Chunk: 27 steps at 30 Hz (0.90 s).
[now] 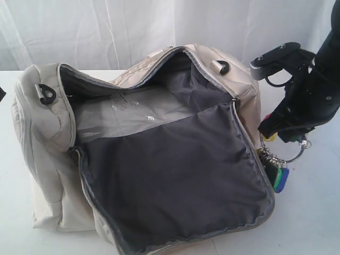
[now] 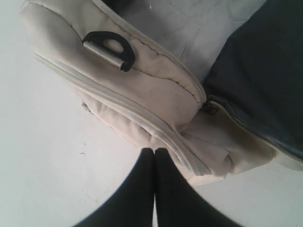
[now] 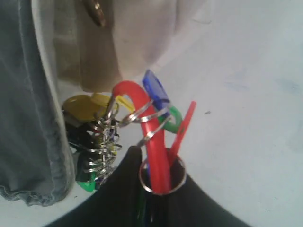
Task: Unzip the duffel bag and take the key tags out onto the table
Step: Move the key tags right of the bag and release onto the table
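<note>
The cream duffel bag (image 1: 48,159) lies unzipped on the white table (image 1: 319,212), its flap folded back to show dark grey lining (image 1: 175,180). My right gripper (image 1: 289,130) hangs just off the bag's right end, shut on the key tags (image 1: 276,172), which dangle on metal rings above the table. In the right wrist view a red tag (image 3: 154,142) runs between the fingers, and blue, green and yellow tags (image 3: 87,106) hang with it. My left gripper (image 2: 155,153) is shut and empty, fingertips high above the table, off the bag's left side.
A black strap ring (image 1: 47,94) sits on the bag's left end and another (image 1: 220,67) near the far right. A white curtain (image 1: 106,32) closes off the back. Bare table (image 2: 57,156) shows left of the bag.
</note>
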Each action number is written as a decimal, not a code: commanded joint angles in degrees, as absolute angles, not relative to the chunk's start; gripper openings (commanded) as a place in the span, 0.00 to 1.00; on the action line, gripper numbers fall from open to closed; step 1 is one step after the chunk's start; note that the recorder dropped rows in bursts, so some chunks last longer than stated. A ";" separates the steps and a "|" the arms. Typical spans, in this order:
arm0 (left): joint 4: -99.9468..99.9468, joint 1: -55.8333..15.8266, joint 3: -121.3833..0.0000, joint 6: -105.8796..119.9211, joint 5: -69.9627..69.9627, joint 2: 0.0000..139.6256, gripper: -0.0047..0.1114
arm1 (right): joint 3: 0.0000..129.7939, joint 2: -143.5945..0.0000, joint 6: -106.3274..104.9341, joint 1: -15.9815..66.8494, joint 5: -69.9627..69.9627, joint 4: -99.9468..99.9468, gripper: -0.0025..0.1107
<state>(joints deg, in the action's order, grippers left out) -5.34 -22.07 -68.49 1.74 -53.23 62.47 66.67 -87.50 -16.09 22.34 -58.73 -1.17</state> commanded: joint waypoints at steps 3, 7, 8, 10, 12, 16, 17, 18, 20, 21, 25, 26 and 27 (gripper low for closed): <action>-4.53 -22.38 -68.56 1.90 -53.88 61.99 0.04 | 66.24 -93.24 -19.17 18.81 -57.31 1.38 0.02; -4.39 -22.38 -68.56 1.90 -53.88 61.99 0.04 | 65.77 -97.33 -23.39 16.41 -56.88 7.95 0.02; -4.39 -22.38 -68.56 1.90 -53.88 61.99 0.04 | 65.63 -98.22 -24.31 15.84 -56.59 9.30 0.02; -4.39 -22.38 -68.56 1.90 -53.88 61.99 0.04 | 65.40 -99.64 -24.84 15.28 -55.49 10.16 0.02; -4.39 -22.38 -68.56 1.90 -53.88 61.99 0.04 | 65.24 -100.88 -24.84 15.04 -54.75 10.26 0.02; -4.39 -22.38 -68.56 1.90 -53.88 61.99 0.04 | 65.24 -102.88 -24.84 14.84 -52.65 10.53 0.02; -4.39 -22.38 -68.56 1.90 -53.88 61.99 0.04 | 65.24 -103.46 -24.84 14.84 -51.84 10.53 0.02; -4.39 -22.38 -68.56 1.90 -53.88 61.99 0.04 | 65.24 -103.78 -24.84 14.84 -50.84 10.38 0.02; -4.39 -22.38 -68.56 1.90 -53.88 61.99 0.04 | 65.24 -104.69 -24.73 14.84 -49.91 9.70 0.02; -4.39 -22.38 -68.56 1.90 -53.88 61.99 0.04 | 65.24 -104.99 -24.65 14.84 -49.31 9.14 0.02; -4.39 -22.38 -68.56 1.90 -53.88 61.99 0.04 | 65.24 -105.79 -23.11 14.84 -48.00 6.03 0.11; -4.39 -22.38 -68.56 1.90 -53.88 61.99 0.04 | 65.24 -106.06 -21.80 14.84 -47.80 4.70 0.15; -4.39 -22.38 -68.56 1.90 -53.88 61.99 0.04 | 65.24 -106.18 -20.95 14.84 -47.64 3.76 0.20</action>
<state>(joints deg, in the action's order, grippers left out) -5.34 -22.07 -68.49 1.74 -53.23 62.47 65.54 -105.58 -23.46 15.01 -49.28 6.20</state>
